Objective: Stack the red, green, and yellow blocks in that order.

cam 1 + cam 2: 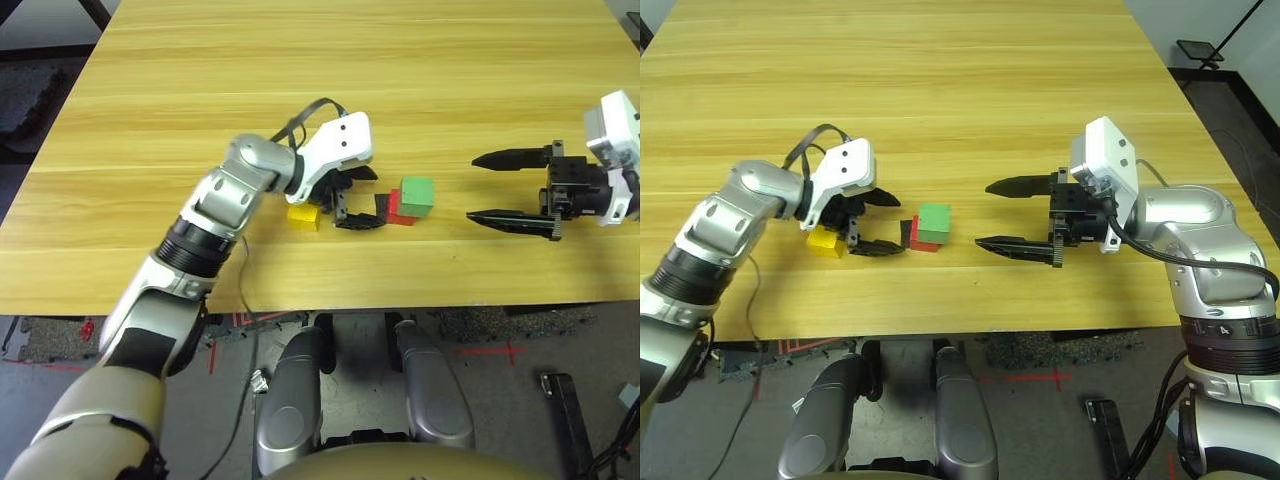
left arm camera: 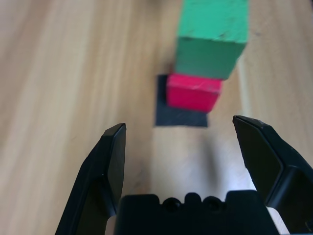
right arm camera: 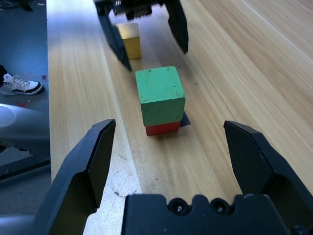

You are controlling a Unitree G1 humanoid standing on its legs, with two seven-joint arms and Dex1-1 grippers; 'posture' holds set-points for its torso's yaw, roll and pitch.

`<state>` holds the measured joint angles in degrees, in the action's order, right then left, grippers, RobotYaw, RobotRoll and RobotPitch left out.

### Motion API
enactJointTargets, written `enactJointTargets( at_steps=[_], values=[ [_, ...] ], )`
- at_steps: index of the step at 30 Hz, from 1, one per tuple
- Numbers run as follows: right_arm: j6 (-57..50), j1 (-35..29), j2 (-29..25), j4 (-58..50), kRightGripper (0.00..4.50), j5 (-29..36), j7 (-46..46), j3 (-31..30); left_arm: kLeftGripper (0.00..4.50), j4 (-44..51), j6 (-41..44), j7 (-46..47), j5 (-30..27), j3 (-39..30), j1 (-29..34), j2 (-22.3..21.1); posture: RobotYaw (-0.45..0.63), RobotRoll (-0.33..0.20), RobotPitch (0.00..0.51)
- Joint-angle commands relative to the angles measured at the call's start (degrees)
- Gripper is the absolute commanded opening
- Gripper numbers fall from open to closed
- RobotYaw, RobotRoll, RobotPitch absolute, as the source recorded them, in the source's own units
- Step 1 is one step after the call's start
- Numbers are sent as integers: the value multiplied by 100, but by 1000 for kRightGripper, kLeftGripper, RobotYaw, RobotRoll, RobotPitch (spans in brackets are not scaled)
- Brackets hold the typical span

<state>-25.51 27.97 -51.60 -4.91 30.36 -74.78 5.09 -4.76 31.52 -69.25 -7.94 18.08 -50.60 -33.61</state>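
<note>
Wood planks made up the big desk (image 1: 300, 60). On the left, the yellow block (image 1: 303, 216) sat on the desk, touching no other block. The left gripper (image 1: 352, 203) hung just beside it, wide apart and holding nothing. Next came the green block (image 1: 417, 196), already sitting on the red block (image 1: 398, 212), over a black patch (image 2: 168, 116). On the right, the right gripper (image 1: 1006, 216) was wide apart and holding nothing too. Two blocks looked done. Only the yellow one was left to go on top.

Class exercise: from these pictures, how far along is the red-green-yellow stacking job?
Done: the green block sits on the red block. In hand: nothing; the left hand and right hand are both open and empty. Left: the yellow block lies on the table, waiting to go on top.
</note>
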Motion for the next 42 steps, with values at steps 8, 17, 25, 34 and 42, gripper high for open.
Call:
enactJointTargets(
  at_steps=[8, 17, 25, 34, 42],
  values=[
    [160, -49, 0, 116, 4500, -94, -84, -99, 4462, 438, 134, -238, -554, -592, 205, -457, 208, 84, 266],
    [13, -126, -168, -94, 4500, 27, -214, -31, 4462, 547, -705, -680, -868, -1123, 1188, -1110, 216, 77, 272],
    [-109, -176, -189, -261, 4500, 93, -192, -18, 4462, -454, -2123, -694, -475, -1008, 1361, -1069, 210, 73, 275],
    [-143, -165, -172, -272, 4500, 77, -182, -24, 4462, -1959, -3766, -995, -5, -824, 1155, -805, 207, 66, 281],
    [-137, -113, -104, -251, 4500, 57, -160, -92, 4462, -2377, -3636, -923, 62, -839, 963, -658, 216, 68, 284]
  ],
)
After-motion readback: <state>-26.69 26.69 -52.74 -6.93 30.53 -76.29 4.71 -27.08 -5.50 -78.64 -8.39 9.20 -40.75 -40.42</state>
